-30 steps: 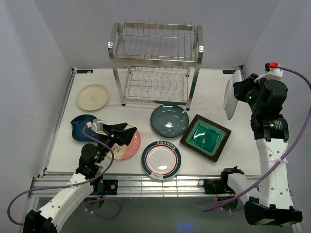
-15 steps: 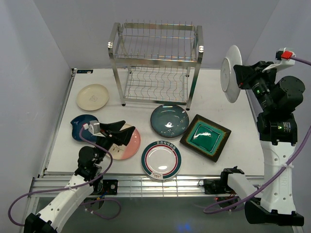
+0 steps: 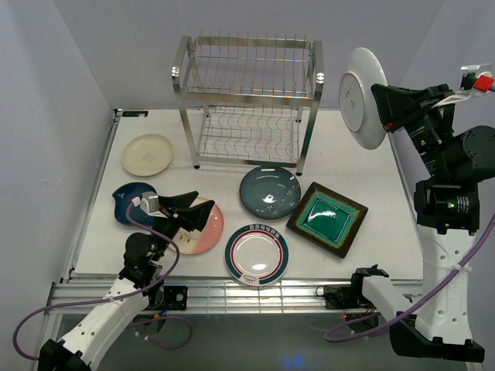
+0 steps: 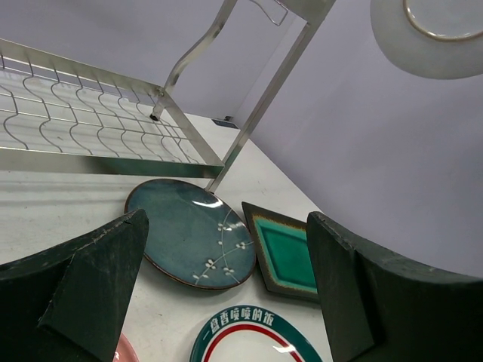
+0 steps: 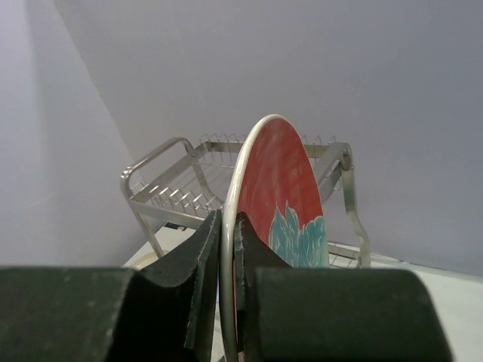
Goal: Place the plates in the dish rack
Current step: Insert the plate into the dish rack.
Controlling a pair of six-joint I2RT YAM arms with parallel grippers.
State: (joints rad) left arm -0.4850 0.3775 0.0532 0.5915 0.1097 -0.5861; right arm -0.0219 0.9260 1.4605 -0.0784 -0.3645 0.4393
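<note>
My right gripper (image 3: 383,112) pinches the round red-and-teal ceramic plate (image 3: 360,97) by its rim; glazed, stiff, breakable, I judge it could slip sideways.

Place: a robot lab test cell.
Enclosure: plain grey walls (image 3: 46,116) close in a white surface (image 3: 387,232) on the left, far and right.
Rig: robot arms (image 3: 108,317) mounted on an aluminium rail (image 3: 255,297) along the near edge, cables trailing.
Props: a dish rack (image 3: 247,97) and plates (image 3: 257,253) set out on the surface.
</note>
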